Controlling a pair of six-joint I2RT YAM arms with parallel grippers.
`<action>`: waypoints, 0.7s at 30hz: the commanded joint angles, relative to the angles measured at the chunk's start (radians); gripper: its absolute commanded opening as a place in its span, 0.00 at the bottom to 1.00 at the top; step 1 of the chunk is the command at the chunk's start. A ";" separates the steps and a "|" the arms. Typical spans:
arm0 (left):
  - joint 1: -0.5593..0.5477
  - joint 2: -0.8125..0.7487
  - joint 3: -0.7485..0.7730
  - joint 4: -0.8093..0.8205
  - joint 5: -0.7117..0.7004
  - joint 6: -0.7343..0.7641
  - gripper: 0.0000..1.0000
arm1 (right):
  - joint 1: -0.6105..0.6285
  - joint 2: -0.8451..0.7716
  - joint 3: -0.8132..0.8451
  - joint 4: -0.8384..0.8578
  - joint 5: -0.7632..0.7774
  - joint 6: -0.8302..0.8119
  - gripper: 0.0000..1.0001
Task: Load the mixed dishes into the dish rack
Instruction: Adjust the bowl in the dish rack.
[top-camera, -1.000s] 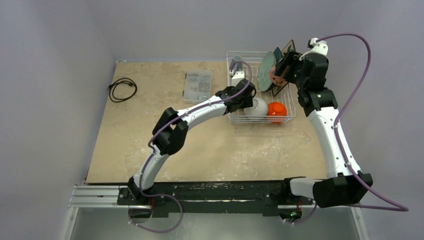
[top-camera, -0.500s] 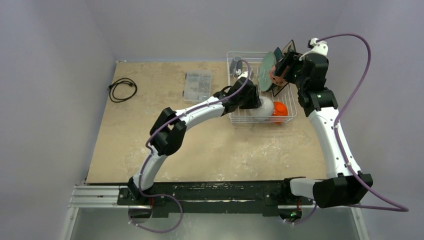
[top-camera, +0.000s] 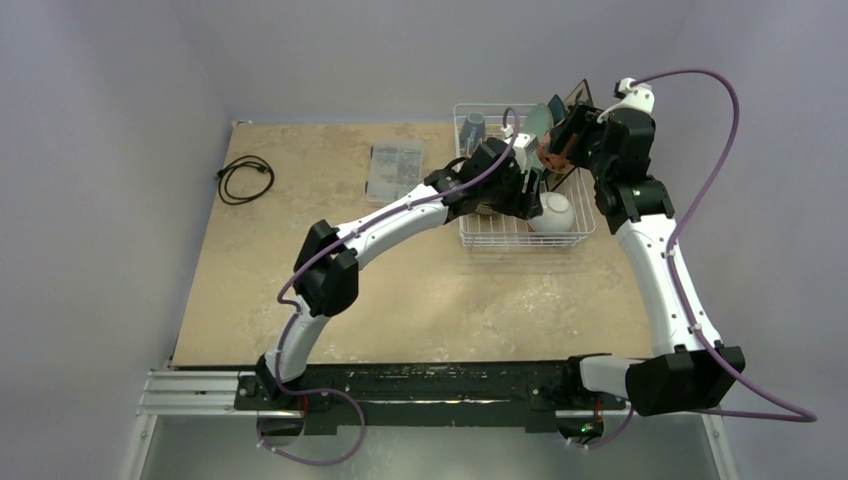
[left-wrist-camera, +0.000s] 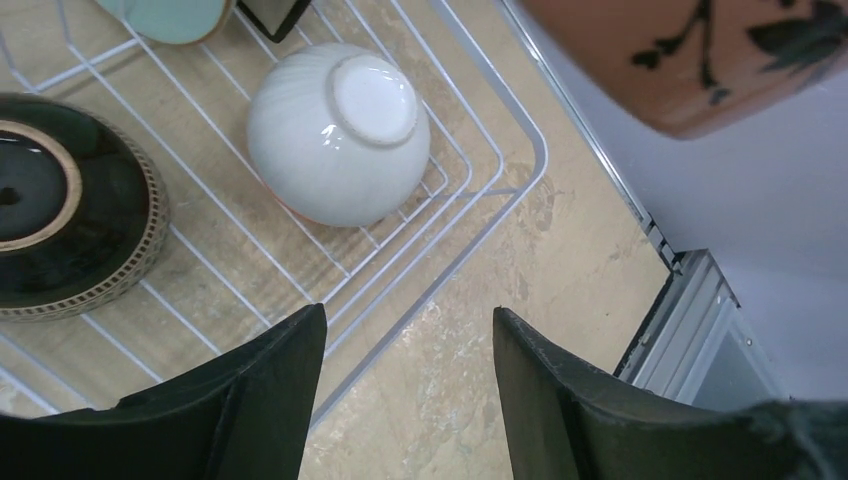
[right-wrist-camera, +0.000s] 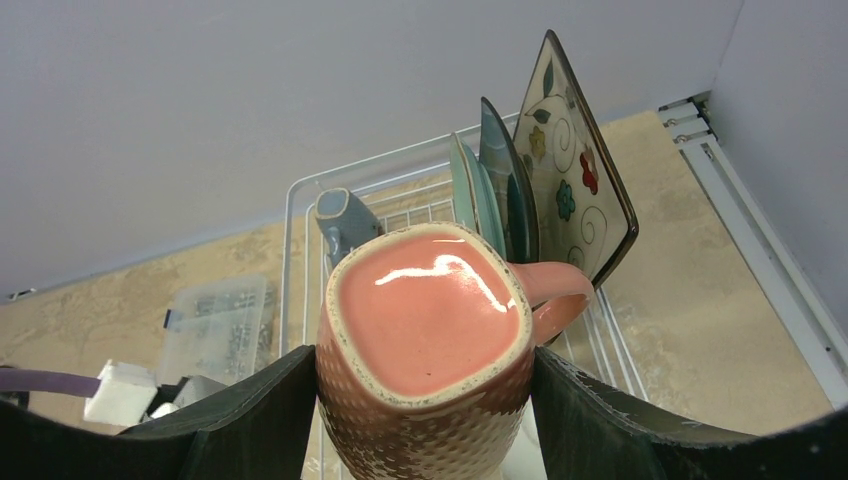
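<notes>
Holding pink mug (right-wrist-camera: 430, 320) clamped in my right gripper (right-wrist-camera: 425, 400) over rack (left-wrist-camera: 543, 150); left gripper (left-wrist-camera: 405, 390) apart, empty. Next: seat mug upside down in a free spot.

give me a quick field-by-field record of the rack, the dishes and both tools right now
left tool: open, empty, over the rack's corner
right tool: shut on salmon-pink mug, held in the air by the dish rack
plates: floral plate, dark teal plate, pale green plate, upright side by side in rack
bowls: white bowl, brown bowl, both upside down in rack
grey-blue mug: in rack
outside rack: clear box, black cable
</notes>
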 joint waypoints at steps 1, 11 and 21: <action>0.027 -0.058 0.031 -0.060 -0.039 0.026 0.61 | -0.002 -0.034 0.022 0.124 -0.007 -0.002 0.00; 0.095 -0.248 -0.140 -0.046 0.025 0.016 0.63 | 0.106 -0.016 0.043 0.084 0.041 -0.062 0.00; 0.250 -0.733 -0.500 -0.089 -0.023 0.139 0.69 | 0.313 -0.009 -0.040 0.002 0.102 -0.015 0.00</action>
